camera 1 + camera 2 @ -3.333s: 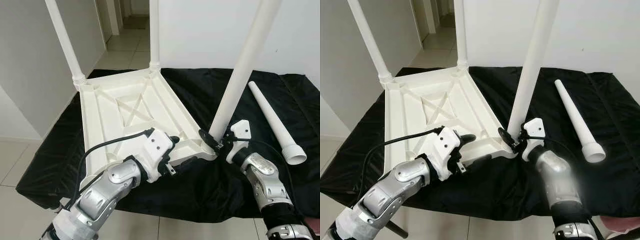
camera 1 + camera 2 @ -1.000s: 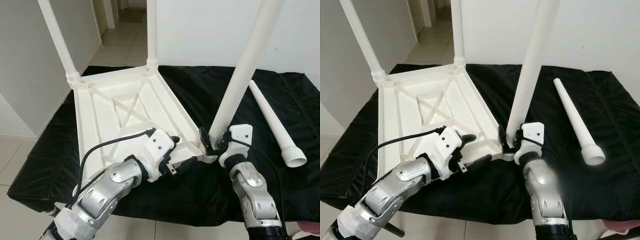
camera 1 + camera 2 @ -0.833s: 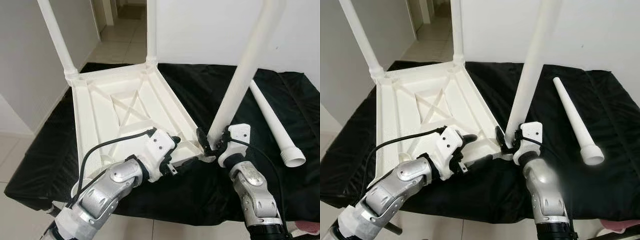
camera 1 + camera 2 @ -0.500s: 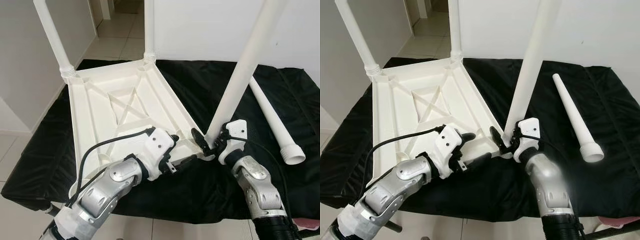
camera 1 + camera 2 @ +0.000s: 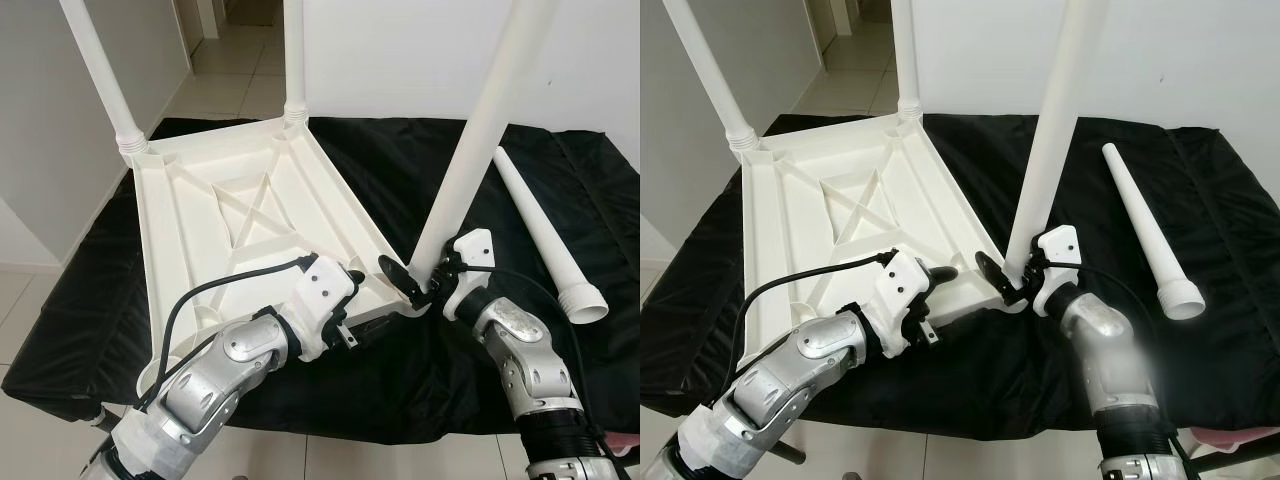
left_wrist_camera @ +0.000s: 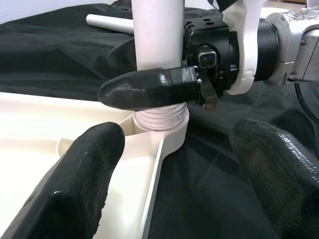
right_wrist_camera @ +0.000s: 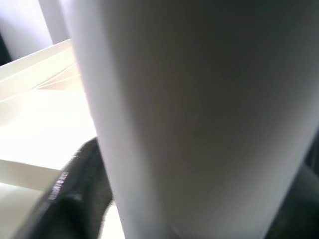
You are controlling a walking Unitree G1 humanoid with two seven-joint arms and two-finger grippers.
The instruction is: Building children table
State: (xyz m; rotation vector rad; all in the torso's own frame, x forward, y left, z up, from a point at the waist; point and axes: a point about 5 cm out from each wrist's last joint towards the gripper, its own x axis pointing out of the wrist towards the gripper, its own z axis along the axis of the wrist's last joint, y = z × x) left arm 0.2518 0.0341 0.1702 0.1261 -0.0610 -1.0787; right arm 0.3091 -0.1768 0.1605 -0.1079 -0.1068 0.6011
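An upturned white tabletop (image 5: 250,215) lies on a black cloth (image 5: 390,170). Two white legs (image 5: 95,70) (image 5: 293,55) stand in its far corners. A third leg (image 5: 480,130) rises, leaning right, from the near right corner, its threaded collar (image 6: 160,118) sitting in the socket. My right gripper (image 5: 425,283) is shut on this leg just above the collar; up close the leg (image 7: 199,119) is a white blur. My left gripper (image 5: 358,300) is open, straddling the tabletop's near rim beside that corner. A fourth leg (image 5: 545,235) lies loose on the cloth at the right.
The cloth covers a low platform whose front edge (image 5: 330,430) runs just under my arms. Grey tiled floor (image 5: 40,300) lies to the left, with a corridor (image 5: 235,70) behind. A white wall (image 5: 400,50) stands at the back.
My right wrist has turned around the leg's base and its forearm has swung out to the right. The left gripper stays at the rim. The whole view shifted slightly.
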